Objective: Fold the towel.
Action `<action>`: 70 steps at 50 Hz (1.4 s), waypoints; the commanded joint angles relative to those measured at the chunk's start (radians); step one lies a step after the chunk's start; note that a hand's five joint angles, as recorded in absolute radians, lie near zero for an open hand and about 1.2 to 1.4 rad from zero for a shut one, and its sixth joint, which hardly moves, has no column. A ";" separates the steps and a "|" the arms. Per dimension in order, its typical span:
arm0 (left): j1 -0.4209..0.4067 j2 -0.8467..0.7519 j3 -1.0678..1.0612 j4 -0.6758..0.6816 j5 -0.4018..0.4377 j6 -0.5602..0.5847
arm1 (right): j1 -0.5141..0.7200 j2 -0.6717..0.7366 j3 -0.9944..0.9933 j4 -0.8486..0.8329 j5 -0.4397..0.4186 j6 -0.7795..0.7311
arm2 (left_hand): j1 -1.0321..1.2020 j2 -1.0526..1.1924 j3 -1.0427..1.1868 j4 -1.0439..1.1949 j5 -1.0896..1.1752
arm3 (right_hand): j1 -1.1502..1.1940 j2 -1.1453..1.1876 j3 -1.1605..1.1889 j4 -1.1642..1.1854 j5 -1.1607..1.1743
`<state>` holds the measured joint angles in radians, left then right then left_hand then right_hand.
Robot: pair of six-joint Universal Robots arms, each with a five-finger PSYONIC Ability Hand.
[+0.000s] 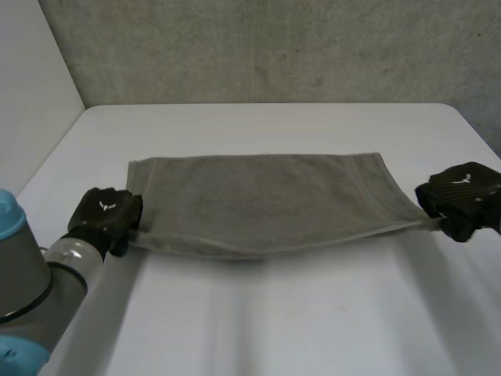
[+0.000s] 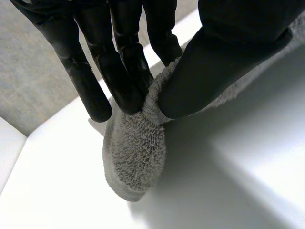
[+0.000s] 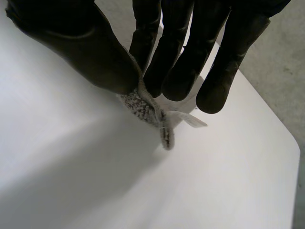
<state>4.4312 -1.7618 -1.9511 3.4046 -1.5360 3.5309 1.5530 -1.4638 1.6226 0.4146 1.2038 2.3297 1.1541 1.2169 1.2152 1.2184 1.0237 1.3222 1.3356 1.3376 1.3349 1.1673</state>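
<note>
Head view first: where is the towel [image 1: 258, 200] lying?

Its far part is resting flat on the white table [image 1: 274, 329], while the near edge is hanging lifted and sagging in the middle. The left hand [image 1: 106, 213] is holding the near left corner and the right hand [image 1: 462, 194] is holding the near right corner.

Left wrist view: how are the fingers sitting?

They are reaching down straight and pressing the bunched corner against the thumb [image 2: 214, 71]. That is a narrow pinch, with a fat lobe of terry hanging below the fingertips.

Right wrist view?

It is much the same, though the bite is thinner. Only a sliver of the corner is sticking out between thumb and fingers, and a small white label [image 3: 193, 120] is poking out beside it.

So what is the step, and how should it be done well?

I am judging it as carrying the near edge over to the far edge. Both hands should be travelling level and together, keeping the edge taut enough that the sag is not dragging. They should be aiming corner onto corner. The right hand's slim hold is looking like the likelier one to slip.

Any containers?

None that I am seeing. The table alone is bearing anything, and that is the towel.
</note>
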 commanded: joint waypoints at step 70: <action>-0.029 -0.589 0.727 0.229 -0.015 0.034 | 0.150 0.499 -0.429 -0.502 0.214 0.244 | -0.980 -1.042 -1.041 -1.044 -1.024 | -1.148 -1.161 -1.163 -1.160 -1.167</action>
<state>4.3915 -2.5004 -1.0996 3.6374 -1.5523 3.5660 1.7153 -0.8119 1.0730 -0.1399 1.4268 2.5730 0.1701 0.1677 0.1667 0.1671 0.0292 0.2333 0.2462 0.2427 0.2568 0.0588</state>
